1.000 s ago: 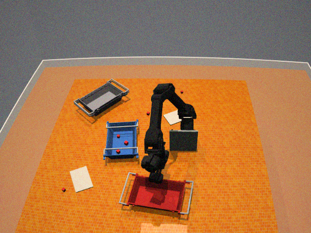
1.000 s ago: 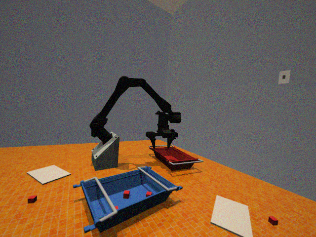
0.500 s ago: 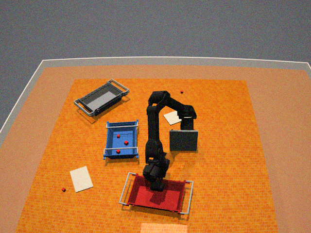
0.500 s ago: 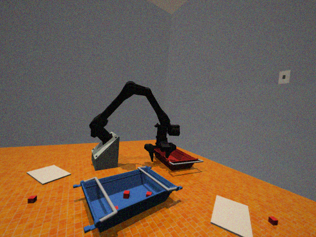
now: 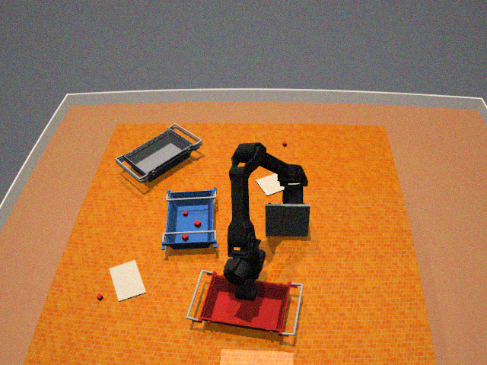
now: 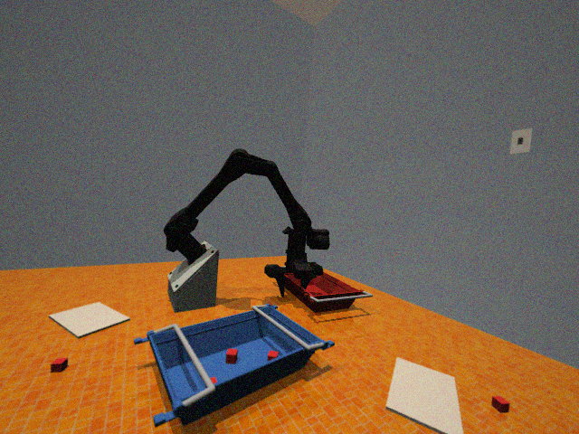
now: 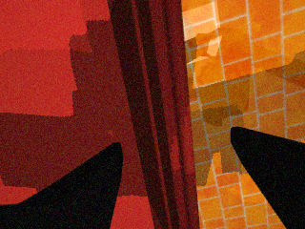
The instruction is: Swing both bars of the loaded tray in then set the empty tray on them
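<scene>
The blue tray (image 5: 169, 220) (image 6: 242, 391) holds red blocks (image 5: 197, 223) (image 6: 231, 355). Its two wire bars (image 5: 189, 232) (image 6: 285, 326) lie in across its top, one near each end. The empty red tray (image 5: 243, 326) (image 6: 332, 306) (image 7: 183, 143) stands level on the table with its own bars (image 5: 195, 294) (image 5: 297, 310) swung out. My gripper (image 6: 293, 288) (image 7: 174, 141) points down, open, astride a long wall of the red tray. In the wrist view one finger is over the inside, the other outside, with gaps to the wall. The fingertips are hidden in the top view.
A grey tray (image 5: 169, 168) with bars out stands at the far left. White flat plates (image 5: 128, 280) (image 5: 269, 184) (image 6: 89, 318) (image 6: 422, 394) and loose red blocks (image 5: 99, 296) (image 5: 284, 144) (image 6: 59, 364) (image 6: 500, 403) lie on the table. The arm's base (image 5: 287, 220) (image 6: 196, 285) stands right of the blue tray in the top view.
</scene>
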Robot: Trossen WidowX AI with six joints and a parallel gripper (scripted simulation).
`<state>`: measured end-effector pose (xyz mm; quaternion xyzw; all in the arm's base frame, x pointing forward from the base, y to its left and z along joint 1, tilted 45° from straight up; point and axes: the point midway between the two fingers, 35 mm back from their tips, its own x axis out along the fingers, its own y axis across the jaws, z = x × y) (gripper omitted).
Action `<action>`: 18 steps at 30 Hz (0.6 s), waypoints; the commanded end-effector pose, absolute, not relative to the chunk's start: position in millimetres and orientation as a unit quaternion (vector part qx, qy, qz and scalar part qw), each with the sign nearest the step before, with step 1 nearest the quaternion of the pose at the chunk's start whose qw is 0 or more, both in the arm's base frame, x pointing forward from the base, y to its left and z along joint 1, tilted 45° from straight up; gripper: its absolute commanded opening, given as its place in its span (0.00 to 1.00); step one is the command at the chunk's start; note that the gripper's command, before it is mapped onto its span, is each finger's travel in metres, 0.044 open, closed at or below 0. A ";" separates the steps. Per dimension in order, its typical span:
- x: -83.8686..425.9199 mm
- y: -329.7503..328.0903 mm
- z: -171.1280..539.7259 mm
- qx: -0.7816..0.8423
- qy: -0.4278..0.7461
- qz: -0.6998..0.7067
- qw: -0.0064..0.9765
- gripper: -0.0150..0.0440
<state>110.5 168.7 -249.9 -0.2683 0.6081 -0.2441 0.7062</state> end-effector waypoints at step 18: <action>111.1 168.1 -250.2 -0.271 0.607 -0.243 0.707 0.47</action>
